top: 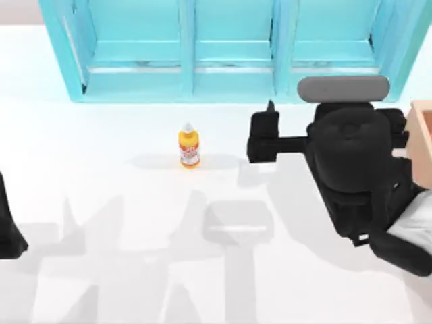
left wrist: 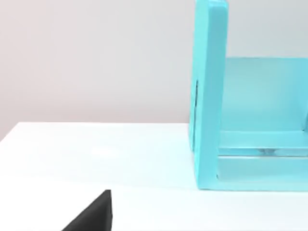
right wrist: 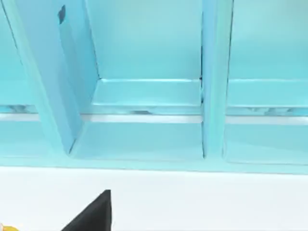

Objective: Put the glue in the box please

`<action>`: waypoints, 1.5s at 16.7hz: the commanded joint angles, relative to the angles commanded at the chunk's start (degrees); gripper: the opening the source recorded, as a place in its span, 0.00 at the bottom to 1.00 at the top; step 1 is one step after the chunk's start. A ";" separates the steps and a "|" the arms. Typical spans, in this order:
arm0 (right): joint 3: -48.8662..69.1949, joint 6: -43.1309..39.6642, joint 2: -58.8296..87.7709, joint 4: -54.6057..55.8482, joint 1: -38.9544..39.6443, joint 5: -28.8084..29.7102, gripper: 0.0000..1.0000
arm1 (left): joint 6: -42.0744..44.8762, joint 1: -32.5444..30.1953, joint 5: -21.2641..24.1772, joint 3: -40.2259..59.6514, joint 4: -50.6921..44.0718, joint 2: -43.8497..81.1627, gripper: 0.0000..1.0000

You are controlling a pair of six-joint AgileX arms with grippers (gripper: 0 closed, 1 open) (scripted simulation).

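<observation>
Glue [top: 189,146] stands upright on the white table [top: 101,169], cap toward the turquoise shelf unit [top: 229,54] at 12 o'clock, untouched and in the open. From the 3 o'clock side my right arm reaches across the table, its black bulk low over the surface and slanting up toward 11 o'clock. The right gripper [top: 263,138] hangs near the bottle, at its 3 o'clock, apart from it; whether its fingers are apart or together I cannot tell. The box [top: 422,138] shows as a tan corner at the table's right edge, at 3 o'clock, partly behind that arm. My left arm sits parked at the left edge, at about 8 o'clock.
</observation>
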 joint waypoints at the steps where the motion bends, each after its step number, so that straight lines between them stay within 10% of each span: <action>1: 3.08 0.86 5.33 1.95 2.26 2.79 1.00 | 0.00 0.00 0.00 0.00 0.00 0.00 1.00; 12: 25.94 5.16 46.53 15.59 17.25 23.77 1.00 | 0.00 0.00 0.00 0.00 0.00 0.00 1.00; 25: 33.85 1.26 53.01 17.36 12.89 20.23 1.00 | 0.00 0.00 0.00 0.00 0.00 0.00 1.00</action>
